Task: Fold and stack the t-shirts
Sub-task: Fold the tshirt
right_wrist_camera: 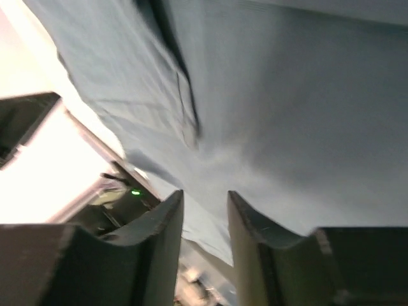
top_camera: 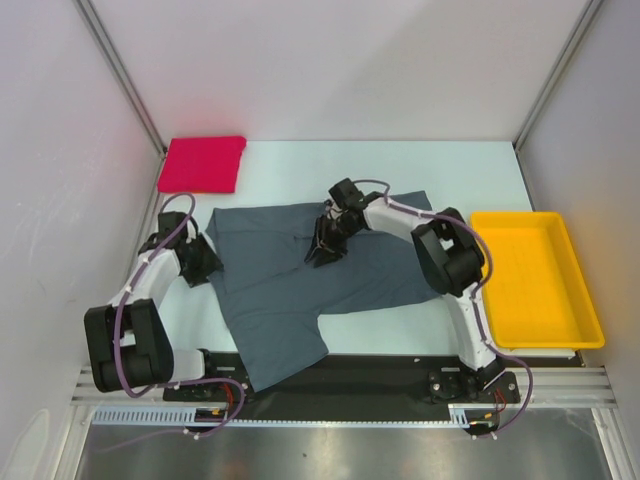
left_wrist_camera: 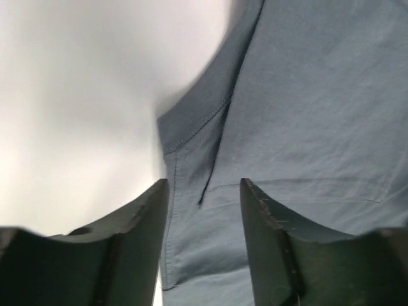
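The slate-grey t-shirt (top_camera: 300,290) lies spread across the middle of the top view. The pinkish-red t-shirt (top_camera: 203,163) lies folded at upper left. The left gripper (top_camera: 205,262) is at the grey shirt's left edge, jaws parted, holding nothing. The right gripper (top_camera: 325,245) is over its upper middle, jaws narrowly apart.

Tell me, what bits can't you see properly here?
- Top view: the middle of the grey shirt is hidden under the right gripper.
- Top view: the folded red shirt hides its sleeves inside its folds.
- Right wrist view: the grey shirt is blurred.
- Left wrist view: the picture's edges cut off most of the grey shirt.
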You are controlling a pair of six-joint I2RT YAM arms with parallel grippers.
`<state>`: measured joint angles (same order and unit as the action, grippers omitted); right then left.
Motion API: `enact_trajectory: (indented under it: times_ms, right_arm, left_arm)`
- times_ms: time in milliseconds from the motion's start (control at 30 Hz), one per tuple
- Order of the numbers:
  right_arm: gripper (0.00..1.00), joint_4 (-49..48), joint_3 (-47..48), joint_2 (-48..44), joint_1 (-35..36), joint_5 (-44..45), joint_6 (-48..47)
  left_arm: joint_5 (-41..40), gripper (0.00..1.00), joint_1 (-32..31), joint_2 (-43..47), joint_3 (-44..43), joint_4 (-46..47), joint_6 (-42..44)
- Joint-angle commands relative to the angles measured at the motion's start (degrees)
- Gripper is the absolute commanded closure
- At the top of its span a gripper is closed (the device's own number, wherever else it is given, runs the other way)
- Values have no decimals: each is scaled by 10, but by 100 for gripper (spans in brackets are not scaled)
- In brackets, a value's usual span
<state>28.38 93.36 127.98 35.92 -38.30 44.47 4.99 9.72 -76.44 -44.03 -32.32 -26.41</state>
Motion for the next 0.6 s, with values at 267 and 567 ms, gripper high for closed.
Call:
enact_trajectory:
  times_ms: [267, 567]
  right_arm:
    - [52, 164, -95, -258, -172, 152, -247]
    - [48, 170, -266, -374, -291, 167, -264]
  left_arm:
    - [25, 34, 4, -92, -147, 82, 23]
    - [11, 36, -88, -138, -204, 90, 8]
